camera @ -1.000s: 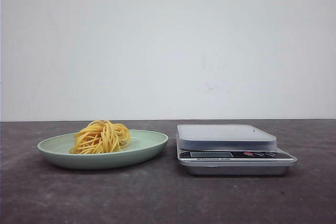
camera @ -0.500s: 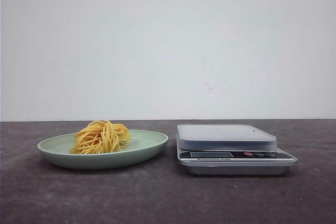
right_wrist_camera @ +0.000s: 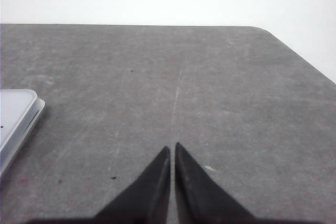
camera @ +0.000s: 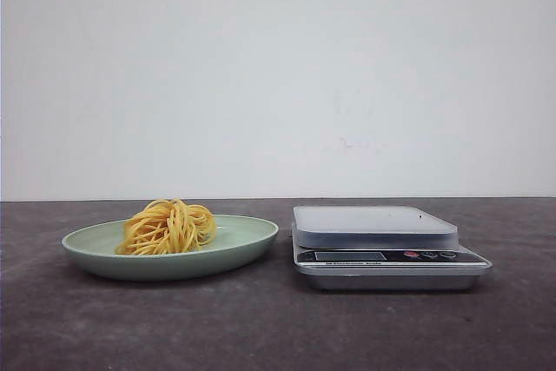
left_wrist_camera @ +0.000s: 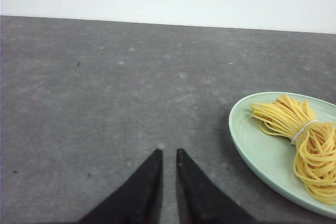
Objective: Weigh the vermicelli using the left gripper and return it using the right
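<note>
Nothing had moved since the earlier front views: plate, bundle and scale sat exactly as before, and no arm entered the front view.

The vermicelli point(camera: 168, 226), a yellow coiled bundle, lay in a pale green plate point(camera: 248, 245) on the left part of the bench point(camera: 261, 327). In the left wrist view the bundle point(left_wrist_camera: 304, 145) was tied with a thin white band, and it rested on the plate point(left_wrist_camera: 252, 148) toward one side of it. A silver kitchen scale point(camera: 382, 245) stood just beside the plate, toward the right part of the bench, apart from the plate's rim. Its platform was bare; the display and small red buttons faced the front edge.

The left gripper point(left_wrist_camera: 169, 153) hovered over bare grey bench surface, near the plate but not touching it. Its two pointed black fingers point(left_wrist_camera: 147, 182) stood nearly together, only a narrow slit between the tips, clenched on nothing.

The right gripper point(right_wrist_camera: 172, 148) hung over bare bench well short of the far right corner, where the edge rounded off. Its fingers point(right_wrist_camera: 152, 182) were likewise pressed almost tip to tip, grasping nothing. A corner of the scale point(right_wrist_camera: 16, 116) showed at the frame's edge, well apart from those fingers.
</note>
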{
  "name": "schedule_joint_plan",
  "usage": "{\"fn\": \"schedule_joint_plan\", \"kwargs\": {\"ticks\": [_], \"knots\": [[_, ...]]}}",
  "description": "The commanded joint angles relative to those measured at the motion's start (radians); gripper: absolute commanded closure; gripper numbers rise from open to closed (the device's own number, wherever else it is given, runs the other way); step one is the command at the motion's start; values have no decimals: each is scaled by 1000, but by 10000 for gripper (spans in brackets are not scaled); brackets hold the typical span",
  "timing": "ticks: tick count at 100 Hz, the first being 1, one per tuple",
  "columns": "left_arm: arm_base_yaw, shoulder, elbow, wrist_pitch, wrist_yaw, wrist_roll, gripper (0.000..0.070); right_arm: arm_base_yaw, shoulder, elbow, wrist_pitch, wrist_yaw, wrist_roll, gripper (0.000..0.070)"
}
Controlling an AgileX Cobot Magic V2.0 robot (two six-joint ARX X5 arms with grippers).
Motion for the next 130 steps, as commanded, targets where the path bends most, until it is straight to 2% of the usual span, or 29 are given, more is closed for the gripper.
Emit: {"fn": "schedule_joint_plan", "kwargs": {"ticks": [1,23,37,51,57,71,76,86,105,109,113,115,117,118,119,120,121,122,126,130], "knots": [[1,0,-18,-4,8,25,700,0,-2,-5,18,0,8,694],[1,0,-18,-4,8,24,700,0,-2,-5,17,-3,11,694],[1,0,-18,-5,9,-17,700,0,-2,-5,17,-9,60,694],[1,0,-18,4,9,-21,700,0,-2,-4,24,-23,116,694],[1,0,-18,26,9,-104,700,0,-2,0,45,-37,141,694],[1,3,5,172,8,-391,693,0,0,71,27,-43,285,695],[1,13,34,173,9,-426,690,0,7,104,26,-63,301,695],[1,68,142,88,12,-408,690,1,48,207,-17,-102,320,695],[1,232,383,-37,38,-254,685,1,193,409,-175,-150,279,694],[1,261,425,-53,51,-220,617,0,217,442,-198,-161,264,683],[1,285,462,-62,50,-205,436,1,234,465,-206,-161,264,619],[1,296,479,-63,50,-204,314,1,243,477,-208,-166,264,540],[1,306,493,-64,50,-204,191,1,251,491,-209,-170,263,413],[1,310,499,-64,50,-204,134,0,253,494,-208,-170,263,386],[1,314,505,-63,50,-203,82,1,256,501,-209,-172,263,311],[1,318,511,-63,50,-203,38,1,257,504,-208,-173,263,285],[1,322,517,-62,51,-203,2,1,261,511,-208,-177,262,209],[1,326,522,-62,51,-204,0,1,263,516,-208,-180,262,162],[1,340,540,-58,58,-204,0,1,268,529,-206,-191,256,49],[1,352,554,-53,76,-204,0,1,274,544,-205,-207,255,38]]}}
